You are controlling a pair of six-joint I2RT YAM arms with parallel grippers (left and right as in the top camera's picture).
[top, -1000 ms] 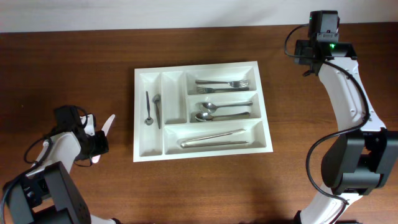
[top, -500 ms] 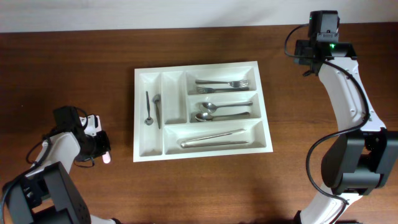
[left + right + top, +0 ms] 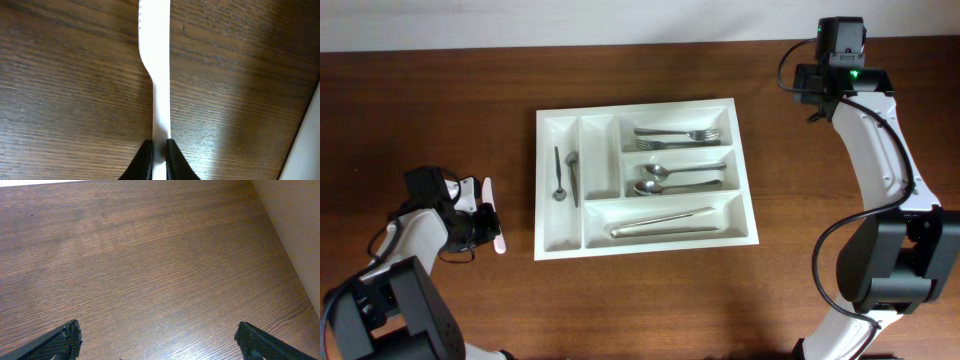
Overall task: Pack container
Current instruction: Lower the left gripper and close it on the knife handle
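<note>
Knife (image 3: 155,75) newly near-parallel w/ container (image 3: 548,250), in low L arm's jaws

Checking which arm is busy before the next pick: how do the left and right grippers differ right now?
The left gripper is shut on a thin white utensil; the right gripper stands wide open, holding nothing. The left gripper sits close beside the tray's left side; the right gripper is far from the tray, near the table's far right corner. Both have black fingers and are over bare wood outside the tray.
</note>
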